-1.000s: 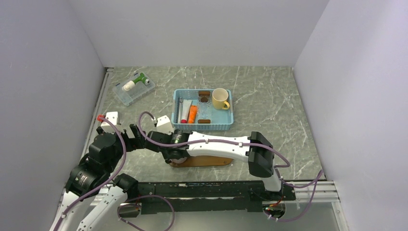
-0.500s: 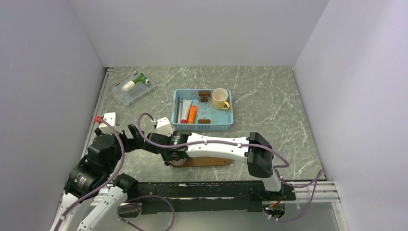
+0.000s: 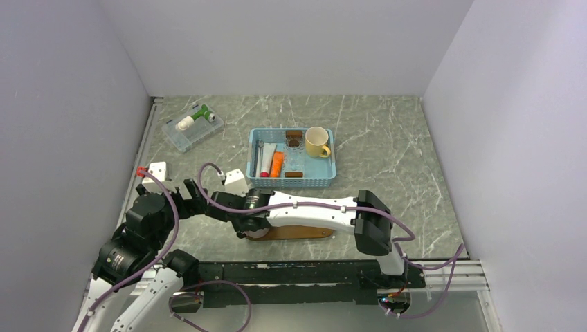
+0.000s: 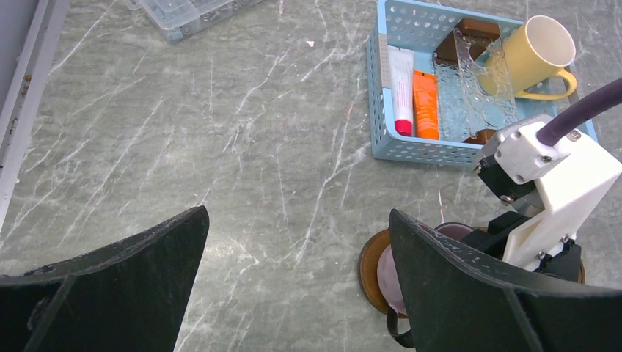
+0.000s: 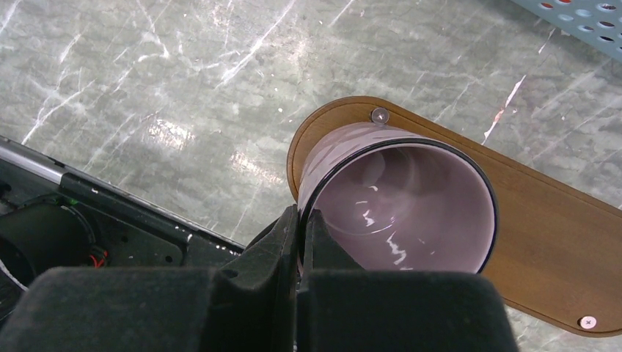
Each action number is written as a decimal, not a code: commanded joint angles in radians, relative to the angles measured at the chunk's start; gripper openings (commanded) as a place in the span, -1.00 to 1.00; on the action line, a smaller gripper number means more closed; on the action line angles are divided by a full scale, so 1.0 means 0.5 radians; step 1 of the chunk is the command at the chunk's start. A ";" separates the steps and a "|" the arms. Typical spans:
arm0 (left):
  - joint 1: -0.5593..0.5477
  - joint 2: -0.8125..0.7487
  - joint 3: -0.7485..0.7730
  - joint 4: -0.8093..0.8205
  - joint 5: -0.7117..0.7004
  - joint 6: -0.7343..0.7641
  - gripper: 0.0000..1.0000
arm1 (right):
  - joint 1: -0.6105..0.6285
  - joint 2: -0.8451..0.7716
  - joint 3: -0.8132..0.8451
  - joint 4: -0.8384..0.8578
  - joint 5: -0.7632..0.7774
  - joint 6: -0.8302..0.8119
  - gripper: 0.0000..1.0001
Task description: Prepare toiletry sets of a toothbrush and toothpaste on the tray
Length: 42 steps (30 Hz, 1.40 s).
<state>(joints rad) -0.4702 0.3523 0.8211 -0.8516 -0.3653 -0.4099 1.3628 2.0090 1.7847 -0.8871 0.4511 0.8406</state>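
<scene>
Left gripper (image 4: 297,249) hangs released, jaws wide, over the table (image 4: 220,147) at lower left, holding nothing. Right gripper (image 5: 301,238), at centre, is clenched on the near rim of a mauve cup (image 5: 411,198) over the tray's (image 5: 543,242) left end; whether the cup's base touches the wood I cannot tell. Since a second ago that wrist has crept only slightly leftward, so the cup looks to be settling into place. Toothbrush (image 4: 383,70) and toothpaste (image 4: 425,106) lie in the blue basket (image 4: 418,150) further back, beside a yellow mug (image 4: 528,55); no set is on the tray yet.
</scene>
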 commanded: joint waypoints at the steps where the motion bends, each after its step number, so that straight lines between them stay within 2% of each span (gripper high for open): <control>1: 0.010 -0.020 0.003 0.024 -0.040 -0.024 0.99 | 0.006 0.011 0.032 0.038 0.046 0.029 -0.96; 22: 0.009 -0.012 0.005 0.021 -0.049 -0.027 0.99 | 0.006 -0.090 0.002 0.089 0.115 0.046 -0.37; 33: 0.008 0.002 0.003 0.016 -0.053 -0.033 0.99 | -0.010 -0.303 -0.099 0.071 0.313 -0.021 -0.30; 42: 0.008 0.037 0.002 0.023 -0.041 -0.027 0.99 | -0.152 -0.559 -0.244 0.079 0.446 -0.118 -0.28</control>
<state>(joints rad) -0.4698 0.3527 0.8211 -0.8516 -0.3717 -0.4133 1.3247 1.8145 1.6825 -0.8646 0.6037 0.8173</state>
